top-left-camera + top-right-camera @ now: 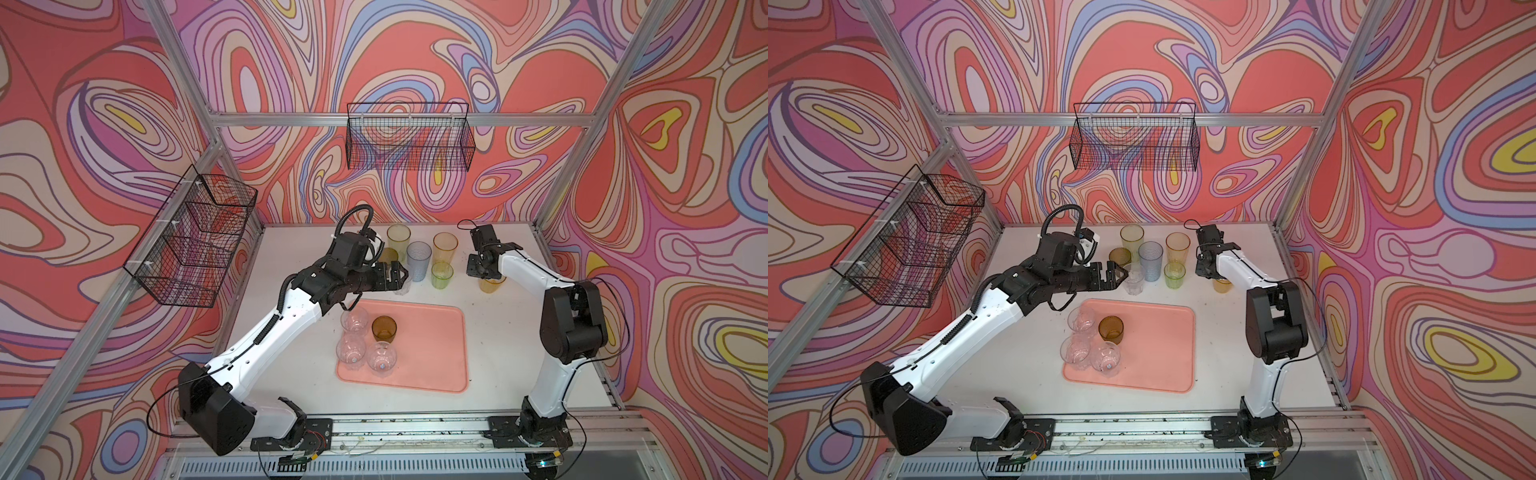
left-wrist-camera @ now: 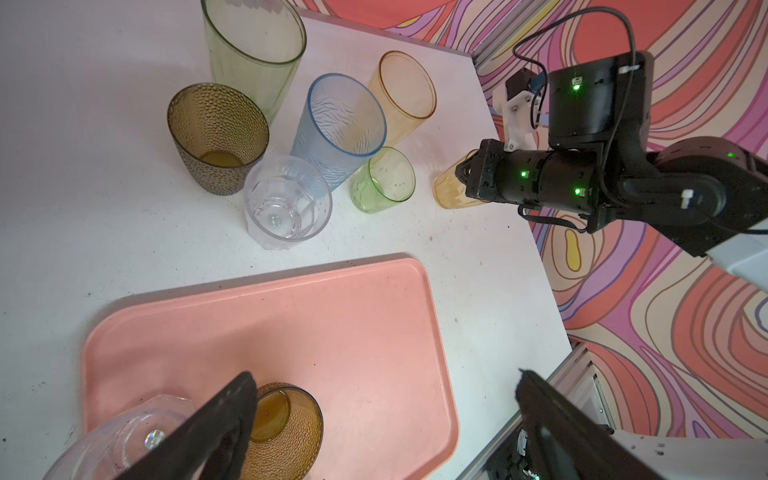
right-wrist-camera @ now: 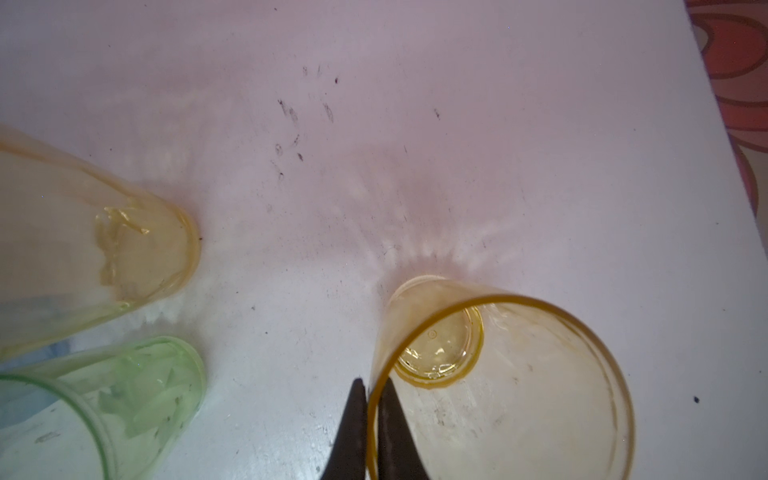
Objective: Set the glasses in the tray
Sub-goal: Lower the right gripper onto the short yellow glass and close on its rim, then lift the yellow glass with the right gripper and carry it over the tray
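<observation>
The rim of the amber glass (image 3: 519,395) is pinched by the right gripper (image 3: 370,419); it should be lifted straight and carried upright to the tray (image 1: 428,340). The left gripper (image 2: 382,380) is spread wide.

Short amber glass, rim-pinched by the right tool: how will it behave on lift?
Probably light: the amber glass is thin-walled, translucent and empty. It may tilt or swing, since the right tool pinches only one side of the rim, one jaw inside, one outside. The smooth wall could slip in so narrow a grip.
</observation>
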